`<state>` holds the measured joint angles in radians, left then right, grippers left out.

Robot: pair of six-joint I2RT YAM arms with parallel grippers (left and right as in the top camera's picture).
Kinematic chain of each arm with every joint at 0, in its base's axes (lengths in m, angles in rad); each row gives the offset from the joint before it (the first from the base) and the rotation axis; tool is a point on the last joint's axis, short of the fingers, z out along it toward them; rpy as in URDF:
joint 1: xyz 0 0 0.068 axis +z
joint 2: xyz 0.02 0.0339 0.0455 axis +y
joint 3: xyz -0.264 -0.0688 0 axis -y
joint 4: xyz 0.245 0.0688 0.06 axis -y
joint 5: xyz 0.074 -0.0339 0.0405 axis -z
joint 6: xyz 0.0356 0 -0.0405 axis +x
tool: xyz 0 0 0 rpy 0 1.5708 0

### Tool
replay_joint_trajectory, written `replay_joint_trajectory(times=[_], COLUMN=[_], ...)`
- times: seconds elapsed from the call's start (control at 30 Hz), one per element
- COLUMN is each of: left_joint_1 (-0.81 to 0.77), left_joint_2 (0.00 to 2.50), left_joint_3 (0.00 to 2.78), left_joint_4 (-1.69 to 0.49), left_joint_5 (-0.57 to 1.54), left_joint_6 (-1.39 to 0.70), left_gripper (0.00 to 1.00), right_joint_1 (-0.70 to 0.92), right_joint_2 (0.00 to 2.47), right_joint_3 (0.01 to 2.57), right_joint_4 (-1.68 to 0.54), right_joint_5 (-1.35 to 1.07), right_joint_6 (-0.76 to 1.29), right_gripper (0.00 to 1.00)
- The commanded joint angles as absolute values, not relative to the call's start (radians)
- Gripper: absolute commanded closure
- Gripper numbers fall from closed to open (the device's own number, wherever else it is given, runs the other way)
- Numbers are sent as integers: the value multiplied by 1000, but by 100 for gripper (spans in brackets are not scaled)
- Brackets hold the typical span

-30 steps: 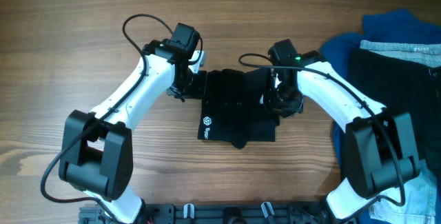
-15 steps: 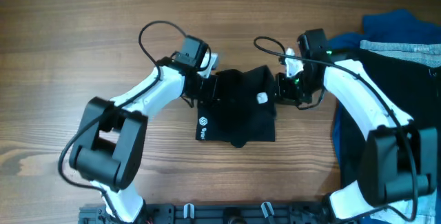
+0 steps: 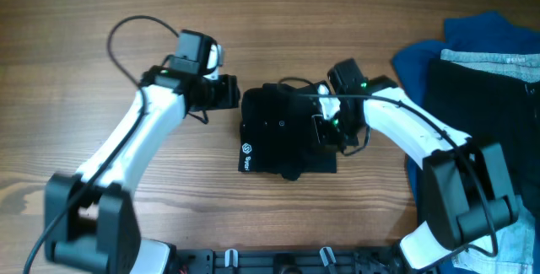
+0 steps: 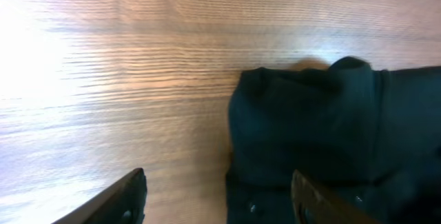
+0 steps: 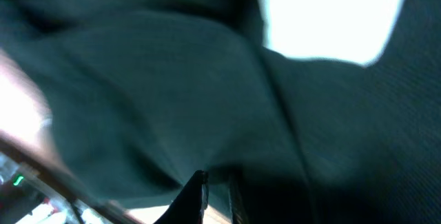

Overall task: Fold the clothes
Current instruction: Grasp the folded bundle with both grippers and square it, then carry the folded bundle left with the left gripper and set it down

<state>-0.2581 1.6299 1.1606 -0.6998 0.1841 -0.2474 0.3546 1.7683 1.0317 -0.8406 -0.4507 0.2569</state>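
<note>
Overhead, the black shirt [image 3: 287, 135] lay folded at the centre of the table [image 3: 84, 21], its white logo [image 3: 247, 149] at the near-left corner. The left gripper [image 3: 229, 97] hung just beside its left edge, fingers [image 4: 127, 196] spread wide and empty. The right gripper [image 3: 331, 126] sat on its right side, and its wrist view was too blurred to tell its grip.

place: robot lab bench | cues: wood-grain table [image 3: 51, 38]; left arm [image 3: 126, 139]; right arm [image 3: 413, 126]; garment pile [image 3: 472, 80]

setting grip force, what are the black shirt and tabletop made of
Black shirt: soft matte fabric, likely cotton or a blend; it slumps in rounded folds and shows fine weave close up. Tabletop: wood or wood-look laminate, smooth, slightly glossy; straight grain lines, bright glare.
</note>
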Motion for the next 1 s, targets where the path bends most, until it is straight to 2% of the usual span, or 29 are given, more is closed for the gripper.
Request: replay_joint_trajectory(times=[0.0, 0.17, 0.3, 0.43, 0.57, 0.63, 0.67, 0.73, 0.77, 0.9, 0.97], left_joint_1=[-215, -211, -216, -234, -310, -369, -387, -400, -395, -333, -225], left_joint_2=[1568, 1633, 1741, 1874, 1962, 1987, 1988, 1988, 1988, 1982, 1943], left_joint_3=[1172, 1124, 1080, 1073, 1073, 1073, 1073, 1073, 1073, 1074, 1074], left_joint_4=[-783, -781, -708, -661, -552, -506, -500, -501, -505, -549, -577], left_joint_5=[251, 405, 580, 677, 796, 791, 783, 766, 766, 765, 765], left_joint_6=[-247, -245, -196, -186, -186, -183, -183, -187, -188, -187, -187], left_gripper=[27, 20, 9, 5, 6, 16, 31, 82, 96, 96, 96], right_joint_1=[326, 306, 306, 306, 306, 306, 306, 306, 306, 302, 292], right_joint_2=[1792, 1792, 1792, 1792, 1792, 1792, 1792, 1792, 1792, 1777, 1720], right_joint_3=[971, 971, 971, 971, 971, 971, 971, 971, 971, 990, 1032], right_joint_4=[-842, -820, -819, -818, -815, -815, -816, -817, -820, -875, -929], right_joint_5=[-299, -386, -386, -385, -386, -386, -386, -386, -387, -389, -390], right_joint_6=[467, 392, 396, 395, 395, 395, 395, 395, 396, 419, 394], right_gripper=[85, 85, 84, 83, 83, 83, 83, 83, 84, 87, 87])
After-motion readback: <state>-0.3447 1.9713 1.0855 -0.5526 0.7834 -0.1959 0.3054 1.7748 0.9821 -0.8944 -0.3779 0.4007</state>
